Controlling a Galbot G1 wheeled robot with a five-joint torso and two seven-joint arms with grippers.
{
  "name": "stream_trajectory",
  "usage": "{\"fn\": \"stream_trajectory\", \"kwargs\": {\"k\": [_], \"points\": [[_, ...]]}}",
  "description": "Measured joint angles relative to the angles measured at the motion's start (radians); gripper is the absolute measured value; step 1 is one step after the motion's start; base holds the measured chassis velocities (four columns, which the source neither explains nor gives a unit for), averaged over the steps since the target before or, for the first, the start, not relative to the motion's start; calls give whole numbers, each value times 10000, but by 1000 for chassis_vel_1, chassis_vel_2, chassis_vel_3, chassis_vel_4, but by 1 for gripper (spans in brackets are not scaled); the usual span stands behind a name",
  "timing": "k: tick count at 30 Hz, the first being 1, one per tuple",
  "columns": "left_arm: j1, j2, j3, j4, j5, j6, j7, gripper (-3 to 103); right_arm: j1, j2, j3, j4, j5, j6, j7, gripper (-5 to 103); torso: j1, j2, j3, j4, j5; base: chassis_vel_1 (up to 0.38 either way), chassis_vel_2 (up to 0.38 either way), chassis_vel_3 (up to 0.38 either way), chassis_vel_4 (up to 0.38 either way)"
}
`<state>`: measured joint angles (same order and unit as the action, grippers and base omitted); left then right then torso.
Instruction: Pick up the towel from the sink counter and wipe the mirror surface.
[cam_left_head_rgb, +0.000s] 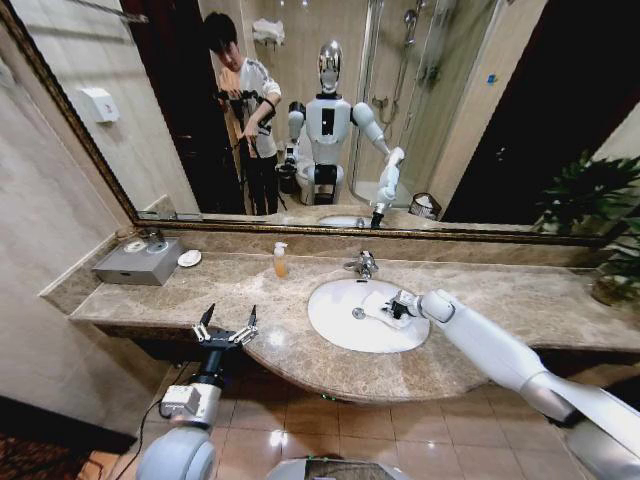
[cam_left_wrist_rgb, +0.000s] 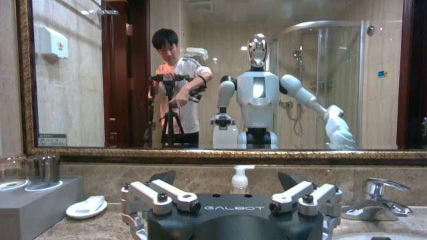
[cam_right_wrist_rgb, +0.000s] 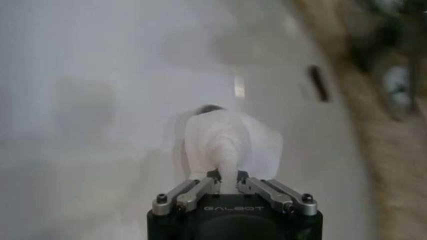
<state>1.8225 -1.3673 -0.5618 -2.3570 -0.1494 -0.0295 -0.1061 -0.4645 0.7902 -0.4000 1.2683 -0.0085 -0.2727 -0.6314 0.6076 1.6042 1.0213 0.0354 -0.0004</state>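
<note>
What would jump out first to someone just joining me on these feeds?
The right gripper reaches into the white basin of the sink counter, shut on the towel, which hangs bunched from it. Behind, the big mirror reflects the robot. The left gripper hangs open off the counter's front edge.

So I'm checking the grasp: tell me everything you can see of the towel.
The towel is a small white soft cloth, bunched into a rumpled lump rather than folded flat. It sits inside the white basin near the drain, below the faucet. The right pincer is shut on a pinched ridge of it.
</note>
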Motion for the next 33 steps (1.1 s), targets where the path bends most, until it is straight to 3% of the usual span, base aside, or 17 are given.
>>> {"fn": "stream_trajectory", "kwargs": {"k": [5,9,13,16,21,25,31,33], "points": [[0,0,1,0,0,0,1,100,-357,-703,-685,1678,772,-258,94,9,-1,1,-1,2,4,0,0,0,0],[0,0,0,0,0,0,0,100,-296,-732,-811,1989,904,-425,82,9,-1,1,0,6,3,0,0,0,0],[0,0,0,0,0,0,1,100,16,-87,-704,1065,588,-428,139,9,-1,1,0,5,4,0,0,0,0],[0,0,0,0,0,0,2,100,350,1051,-129,-530,-112,-5,638,9,0,0,0,9,2,0,0,0,0],[0,0,0,0,0,0,0,100,532,1479,-18,-1261,-351,240,1123,9,2,-1,1,12,0,0,0,0,0],[0,0,0,0,0,0,0,100,138,1000,-357,-282,-33,-15,1060,9,2,0,1,-1,5,0,0,0,0],[0,0,0,0,0,0,1,100,-422,-42,-1231,2017,917,-581,1110,9,-2,1,-1,3,0,0,0,0,0],[0,1,0,0,0,0,1,100,-423,-104,-1318,2211,1010,-651,1121,9,-2,1,-1,3,0,0,0,0,0]]}}
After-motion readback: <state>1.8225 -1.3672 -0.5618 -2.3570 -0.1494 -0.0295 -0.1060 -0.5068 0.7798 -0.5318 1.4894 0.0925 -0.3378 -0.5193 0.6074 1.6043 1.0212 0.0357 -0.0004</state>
